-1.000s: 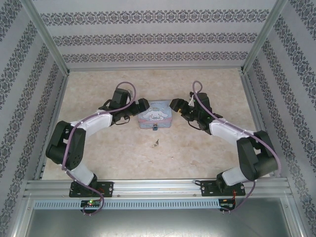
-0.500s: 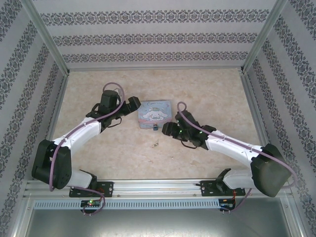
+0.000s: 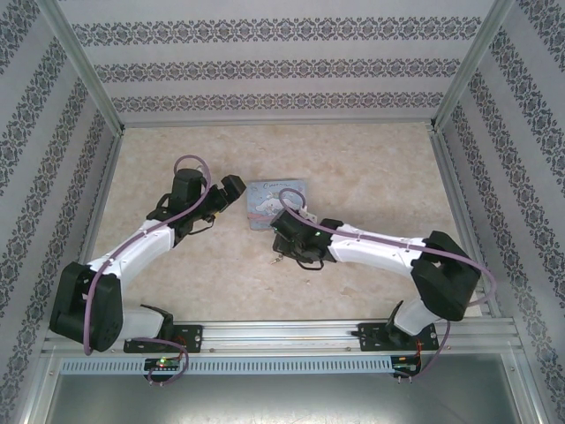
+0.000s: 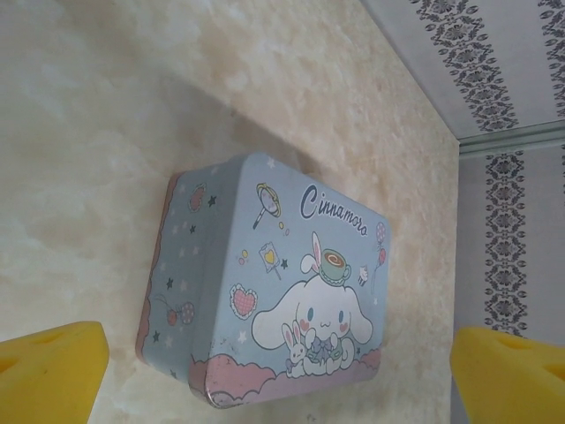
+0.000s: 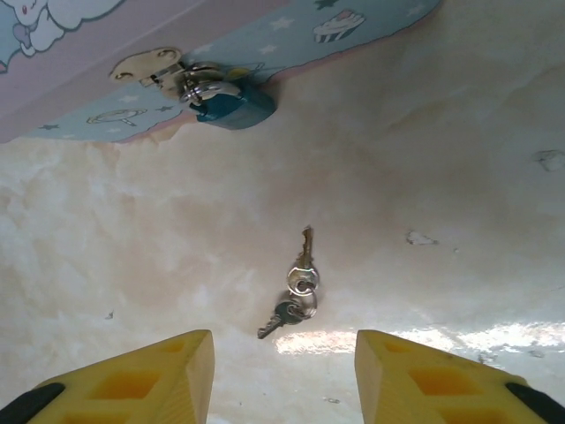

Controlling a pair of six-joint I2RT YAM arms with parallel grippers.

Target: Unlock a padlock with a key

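Silvery key (image 5: pixel 301 284) lay on the table (image 5: pixel 459 177) just ahead of the right gripper (image 5: pixel 284 371), whose part-spread, empty fingers seemed lined up to pick it; the padlock (image 5: pixel 231 102) hung from the hasp (image 5: pixel 146 64) of the tin (image 4: pixel 274 265), lettered "Cinnamoro"; the left gripper (image 4: pixel 281 371), fingers wide apart, faced its lid, perhaps to steady it.

White-black arms (image 3: pixel 132 252) — mauve cables (image 3: pixel 189 159), yellow fingers (image 5: pixel 132 380)

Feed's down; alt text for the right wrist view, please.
A small key on a ring with another lies on the pale table, just ahead of the open jaws of the right gripper. Beyond it, a blue padlock hangs from the clasp of the cartoon tin.
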